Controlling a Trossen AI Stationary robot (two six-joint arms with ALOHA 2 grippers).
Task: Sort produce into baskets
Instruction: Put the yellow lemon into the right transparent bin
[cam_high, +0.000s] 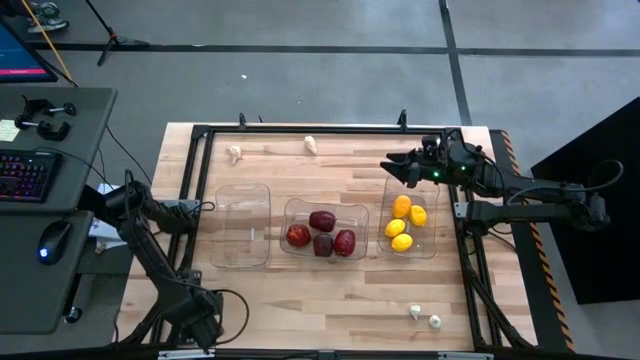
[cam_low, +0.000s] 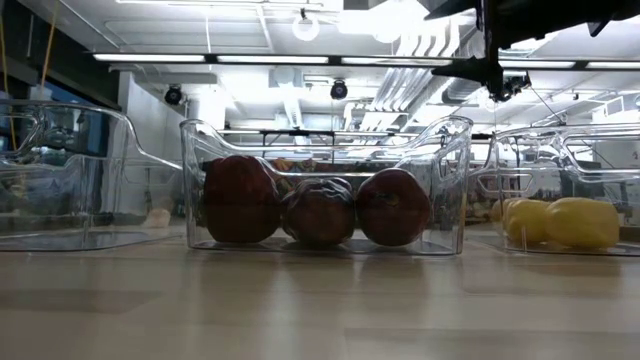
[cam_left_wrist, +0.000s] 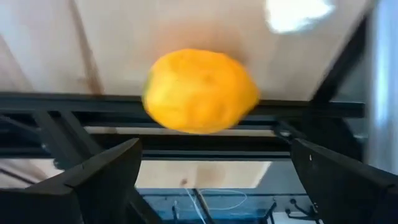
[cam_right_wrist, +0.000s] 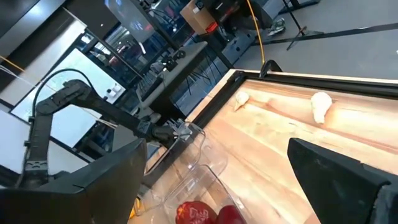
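Observation:
Three clear baskets stand in a row. The left basket (cam_high: 243, 225) holds nothing, the middle one (cam_high: 325, 228) several dark red fruits (cam_low: 318, 208), the right one (cam_high: 410, 215) several lemons (cam_high: 402, 225). My left gripper (cam_high: 200, 207) hangs open at the table's left edge, nearer the front than the left basket. In its wrist view a blurred orange-yellow lemon (cam_left_wrist: 199, 90) shows beyond the open fingers (cam_left_wrist: 106, 180), in front of the black frame rail; whether it rests there I cannot tell. My right gripper (cam_high: 400, 167) is open over the right basket's far end, with nothing between its fingers (cam_right_wrist: 336, 174).
Small white garlic pieces lie loose on the wood: two near the far edge (cam_high: 233, 153) (cam_high: 311, 144) and two near the front right corner (cam_high: 415, 311) (cam_high: 435, 321). A black frame rail (cam_high: 203, 170) runs around the table. A desk with a keyboard (cam_high: 25, 175) stands to the left.

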